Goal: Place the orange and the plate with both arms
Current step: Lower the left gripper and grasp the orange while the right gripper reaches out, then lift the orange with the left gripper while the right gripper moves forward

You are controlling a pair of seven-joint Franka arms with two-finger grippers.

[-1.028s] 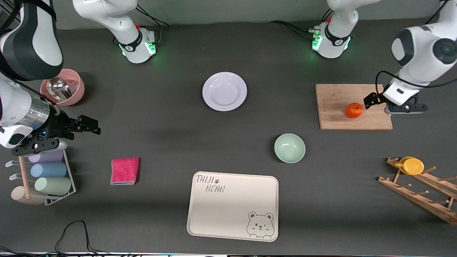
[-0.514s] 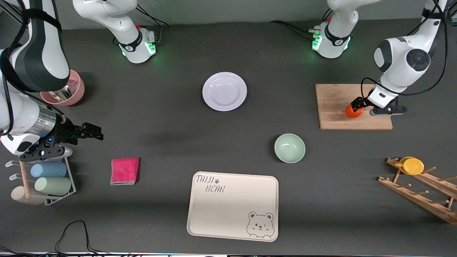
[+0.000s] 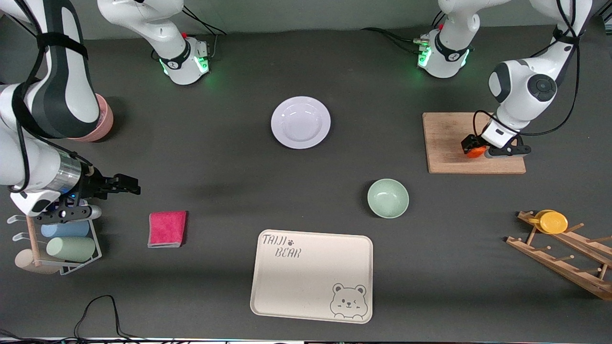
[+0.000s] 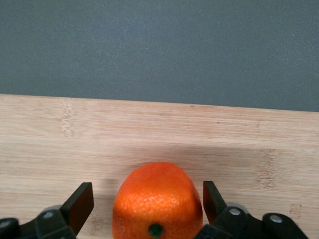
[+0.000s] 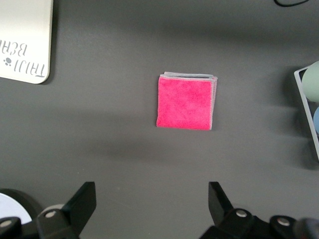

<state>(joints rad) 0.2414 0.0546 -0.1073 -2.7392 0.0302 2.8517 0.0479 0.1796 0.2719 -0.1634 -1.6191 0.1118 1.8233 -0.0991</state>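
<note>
dark grey tabletop, wooden board, wall perhaps grey

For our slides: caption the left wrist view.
Open left gripper straddling the orange on the wooden cutting board.

The left gripper is reaching down low, its fingers spread apart. The right gripper is hovering with fingers wide.

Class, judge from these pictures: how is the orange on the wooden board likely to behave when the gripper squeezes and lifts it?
The orange is round, so it may roll on the flat board if nudged off-centre. Its dimpled peel probably grips well. The left gripper straddles it with gaps at both fingers, so it is not yet held.
</note>
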